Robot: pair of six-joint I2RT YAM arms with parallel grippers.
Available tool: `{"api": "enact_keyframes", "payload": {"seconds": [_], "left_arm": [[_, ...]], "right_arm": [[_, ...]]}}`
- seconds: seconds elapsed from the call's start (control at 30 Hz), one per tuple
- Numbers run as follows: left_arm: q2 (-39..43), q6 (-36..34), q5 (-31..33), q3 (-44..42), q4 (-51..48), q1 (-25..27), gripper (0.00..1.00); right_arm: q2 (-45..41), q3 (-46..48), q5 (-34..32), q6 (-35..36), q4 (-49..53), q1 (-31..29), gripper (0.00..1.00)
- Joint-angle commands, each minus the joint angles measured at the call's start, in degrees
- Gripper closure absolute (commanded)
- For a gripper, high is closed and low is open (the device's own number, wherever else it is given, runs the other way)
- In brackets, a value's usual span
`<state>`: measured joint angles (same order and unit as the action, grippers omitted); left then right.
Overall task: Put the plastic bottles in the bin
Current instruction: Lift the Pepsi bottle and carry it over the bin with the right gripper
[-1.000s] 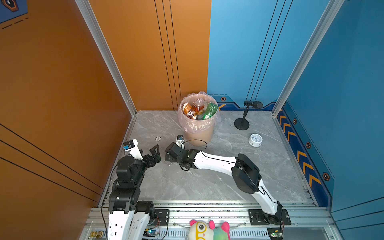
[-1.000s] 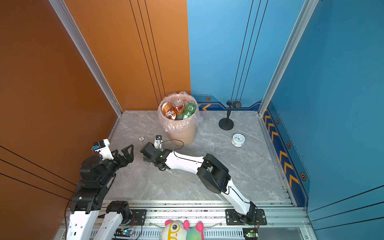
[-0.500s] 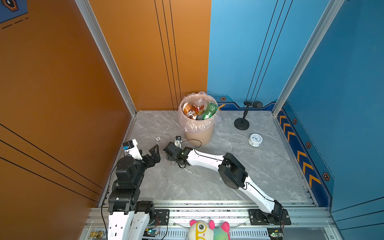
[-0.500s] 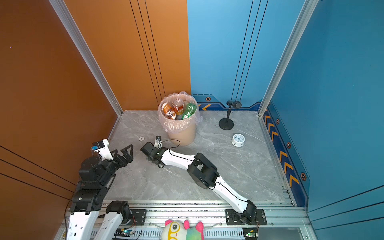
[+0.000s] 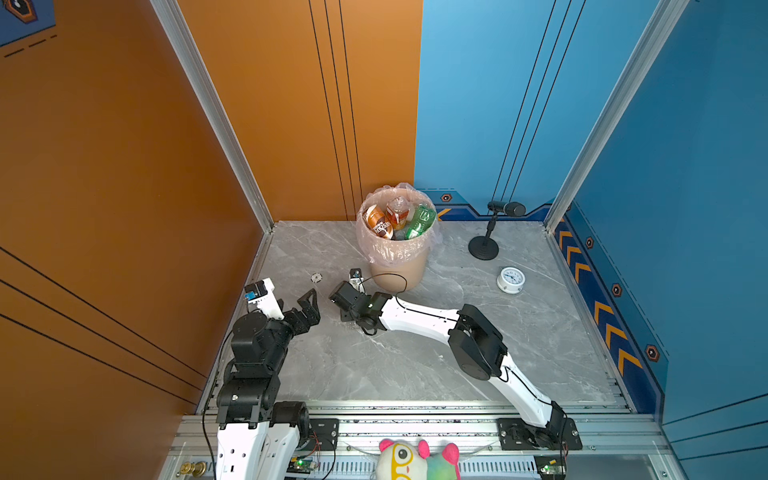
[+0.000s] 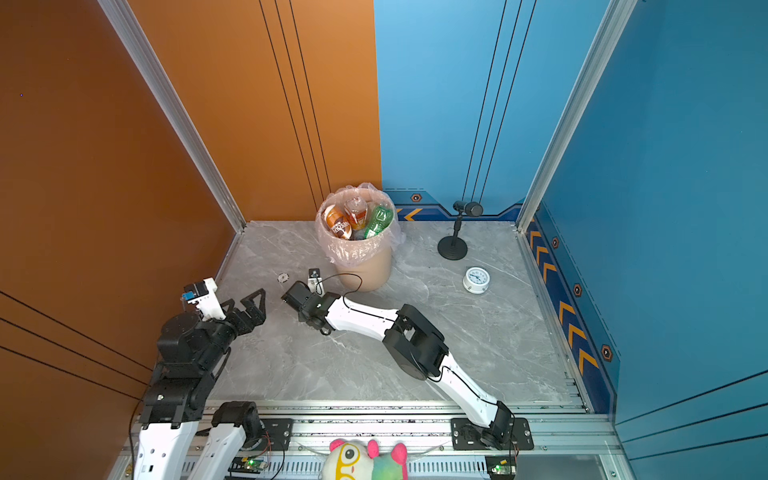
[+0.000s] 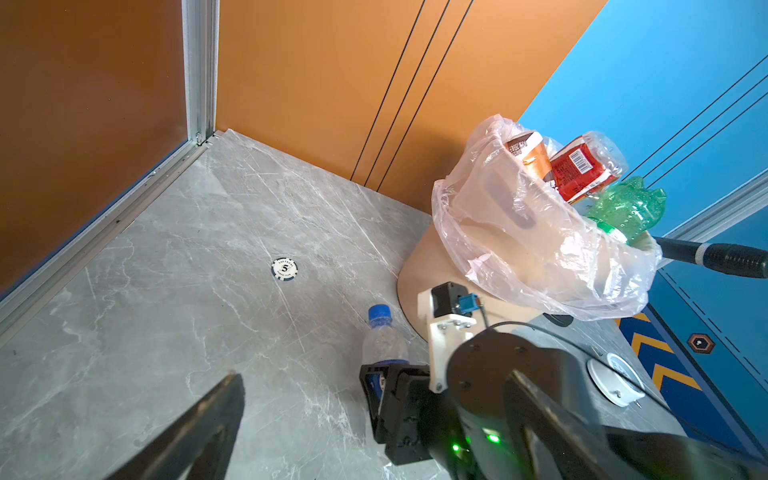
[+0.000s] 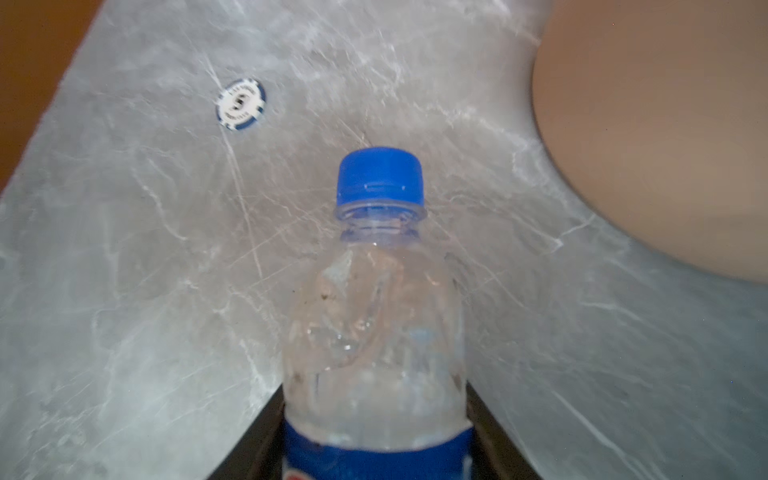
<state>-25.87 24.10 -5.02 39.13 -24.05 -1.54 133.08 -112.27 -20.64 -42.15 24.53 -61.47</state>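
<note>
Right gripper (image 7: 384,376) pinches the bottle (image 8: 374,332) at its label, cap pointing away; bin (image 7: 419,270) just beside; left gripper (image 5: 311,307) spread

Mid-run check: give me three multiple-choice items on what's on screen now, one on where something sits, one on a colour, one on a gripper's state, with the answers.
1. In both top views, the poker chip lies:
A. on the table, left of the bin
B. inside the bin
C. right of the bin

2. The cap of the bottle in the right gripper is:
A. red
B. blue
C. green

3. The left gripper is:
A. shut on a bottle
B. shut on the poker chip
C. open, holding nothing

Answers:
1 A: the chip sits on bare marble left of the bin.
2 B: the right wrist view shows a blue cap.
3 C: its jaws stand wide apart with nothing between them.
</note>
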Motion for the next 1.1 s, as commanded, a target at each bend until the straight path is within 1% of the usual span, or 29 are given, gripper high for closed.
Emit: {"api": "enact_keyframes", "payload": {"seconds": [0.0,0.13,0.2,0.37,0.5,0.67,0.8,0.93,1.07], "left_arm": [[-0.1,0.6,-1.3,0.3,0.0,-0.7,0.02],[0.4,0.4,-2.0,0.3,0.4,-0.9,0.02],[1.2,0.3,-3.7,-0.2,1.9,-0.9,0.02],[2.2,0.5,-9.1,-1.4,5.8,-0.9,0.02],[1.6,0.9,-9.8,-1.7,6.5,-1.0,0.02],[1.2,1.0,-9.5,-1.7,6.4,-1.0,0.02],[0.7,1.0,-9.4,-1.8,6.4,-1.1,0.02],[0.2,1.1,-9.3,-1.8,6.5,-1.3,0.02],[-0.1,1.1,-9.2,-1.7,6.5,-1.7,0.02]], "right_arm": [[-9.3,2.5,-4.4,7.3,-3.6,-1.1,0.54],[-17.4,5.6,-9.5,15.4,-5.1,-4.0,0.55],[-21.3,6.9,-11.0,18.1,-5.3,-4.6,0.55],[-30.2,12.2,-11.5,23.1,-9.6,-3.1,0.55],[-34.8,12.9,-13.2,28.7,-12.8,-0.3,0.54],[-35.9,9.7,-10.0,30.8,-13.0,6.3,0.54],[-35.2,5.7,-6.8,32.4,-14.6,11.2,0.53],[-33.3,2.7,-4.0,32.7,-15.0,14.6,0.53],[-32.1,2.0,-2.5,32.7,-16.2,16.3,0.53]]}}
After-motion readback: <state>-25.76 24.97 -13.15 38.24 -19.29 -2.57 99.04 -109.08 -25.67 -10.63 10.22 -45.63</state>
